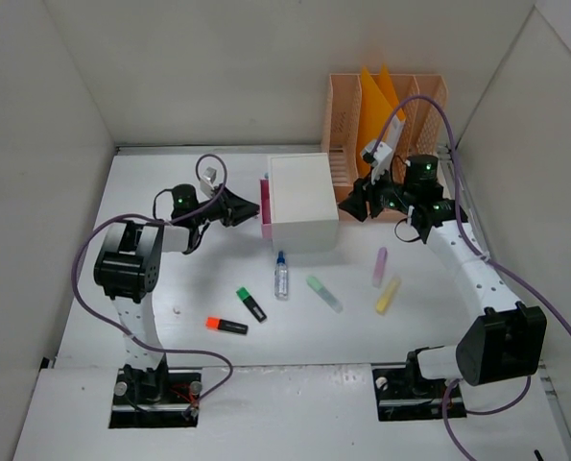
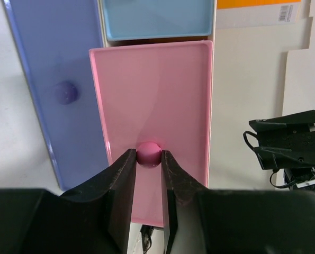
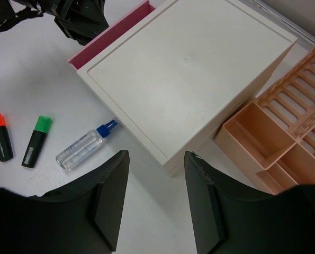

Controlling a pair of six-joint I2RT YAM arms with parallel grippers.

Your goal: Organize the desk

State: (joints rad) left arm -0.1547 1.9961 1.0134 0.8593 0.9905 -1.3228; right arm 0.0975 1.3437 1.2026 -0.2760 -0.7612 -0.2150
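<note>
The white desk holds a white drawer box. Its pink drawer stands slightly pulled out at the box's left side. My left gripper is shut on the drawer's round pink knob; in the top view it sits just left of the box. My right gripper is open and empty, hovering at the box's right near corner, and in the top view it is beside the box's right side.
A purple drawer front and a blue one flank the pink one. An orange file organiser stands to the right of the box, towards the back. In front lie a spray bottle and green, orange, pale green, purple and yellow highlighters.
</note>
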